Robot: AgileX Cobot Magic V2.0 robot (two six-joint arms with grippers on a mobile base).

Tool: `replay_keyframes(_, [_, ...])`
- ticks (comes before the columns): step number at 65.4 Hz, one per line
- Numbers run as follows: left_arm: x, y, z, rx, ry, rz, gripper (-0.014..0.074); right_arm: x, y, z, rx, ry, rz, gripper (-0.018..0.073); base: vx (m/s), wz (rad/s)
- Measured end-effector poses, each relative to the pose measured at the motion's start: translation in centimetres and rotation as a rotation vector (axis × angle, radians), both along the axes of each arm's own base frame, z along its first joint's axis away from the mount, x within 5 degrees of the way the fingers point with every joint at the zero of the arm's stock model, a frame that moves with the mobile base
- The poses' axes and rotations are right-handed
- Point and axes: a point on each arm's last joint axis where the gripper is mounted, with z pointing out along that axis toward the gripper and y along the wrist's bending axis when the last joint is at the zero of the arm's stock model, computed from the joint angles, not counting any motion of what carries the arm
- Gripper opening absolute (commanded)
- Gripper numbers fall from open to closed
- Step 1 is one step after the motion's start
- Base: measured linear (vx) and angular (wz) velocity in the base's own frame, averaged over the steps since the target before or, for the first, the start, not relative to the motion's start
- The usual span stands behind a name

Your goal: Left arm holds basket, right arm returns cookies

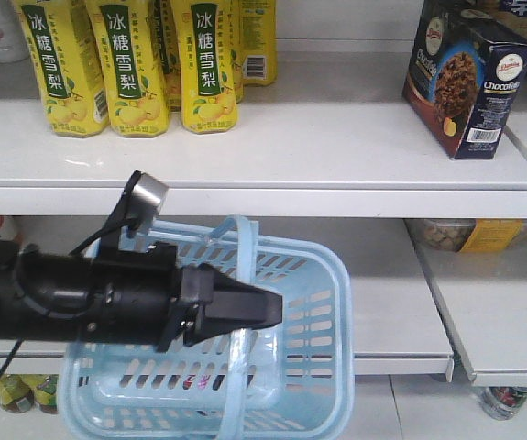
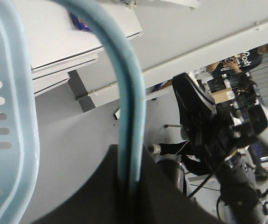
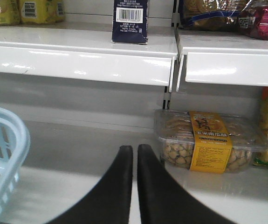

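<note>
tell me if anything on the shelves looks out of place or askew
The cookies carton stands alone at the right end of the upper shelf, turned at an angle to the edge, unlike the yellow drink cartons lined up facing front.

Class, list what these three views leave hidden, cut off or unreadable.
- Front view: the right arm is out of frame.
- Front view: the left tool covers part of the basket; its grip is hidden.
- Left wrist view: basket handle blurred.
- Right wrist view: cookies cut off by the top edge.
</note>
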Motion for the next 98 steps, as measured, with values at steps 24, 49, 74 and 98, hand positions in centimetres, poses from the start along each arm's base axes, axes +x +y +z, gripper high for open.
replay_keyframes(24, [-7.5,6.3,-2.1,0.280,-0.300,0.204,-0.0003,0.0,0.0,0.0,0.000,0.000,0.000,-0.0010,0.00,0.00])
replay_keyframes(49, [-11.6,12.7,-7.0,0.456,-0.492,0.621,-0.0003,0.0,0.0,0.0,0.000,0.000,0.000,-0.0010,0.00,0.00])
replay_keyframes(74, [-13.3,15.5,-9.9,0.542,-0.738,0.809,-0.0003,0.0,0.0,0.0,0.000,-0.001,0.000,-0.0010,0.00,0.00])
replay_keyframes(98, [-14.7,17.0,-9.6,0.562,-0.778,1.001,-0.0003,0.0,0.0,0.0,0.000,-0.001,0.000,-0.0010,0.00,0.00])
